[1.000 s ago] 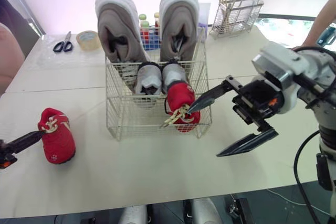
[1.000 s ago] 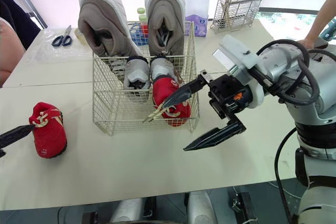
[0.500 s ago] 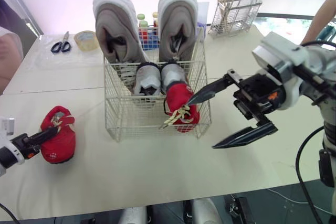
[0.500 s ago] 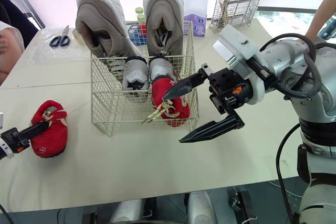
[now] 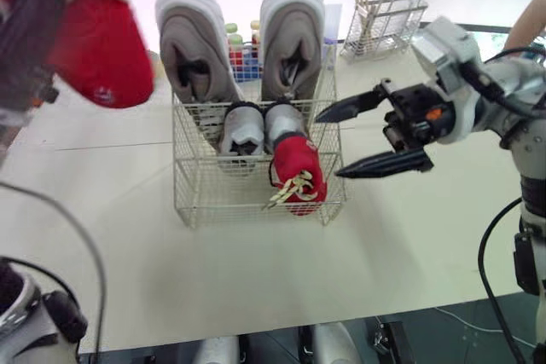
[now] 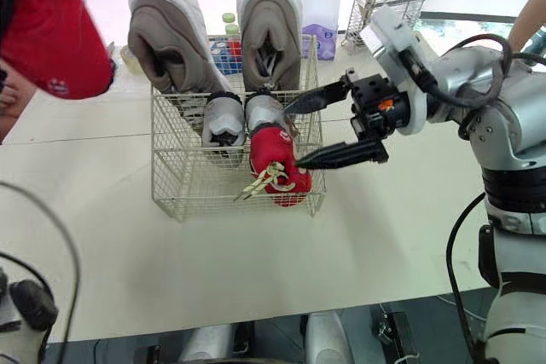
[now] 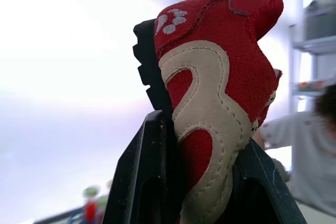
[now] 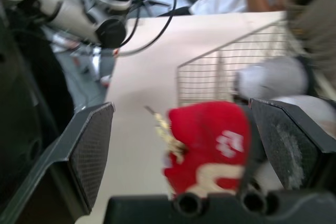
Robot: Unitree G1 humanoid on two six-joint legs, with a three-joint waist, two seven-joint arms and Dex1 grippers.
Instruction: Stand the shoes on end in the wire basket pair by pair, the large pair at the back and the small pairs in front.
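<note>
My left gripper (image 7: 199,135) is shut on a small red shoe (image 7: 220,77), held high in the air to the left of the wire basket (image 5: 196,202); the same shoe (image 5: 94,31) shows close at the upper left of the head view. In the basket the large grey pair (image 5: 192,49) stands on end at the back. A small grey pair (image 5: 241,130) stands in front of it, with the other red shoe (image 5: 299,168) at the front right. My right gripper (image 5: 331,144) hangs open beside the basket's right side, level with that red shoe (image 8: 210,140) and apart from it.
A wire rack with sticks (image 5: 380,23) stands at the back right of the table. Small bottles (image 5: 241,49) and a purple packet (image 6: 322,40) sit behind the basket. A person's arm (image 5: 525,27) shows at the far right, and another person (image 7: 310,150) sits at the left.
My left gripper closed on the red shoe lying on the table and lifted it high. My right gripper moved a little at about the same height near the basket's right side, still open.
</note>
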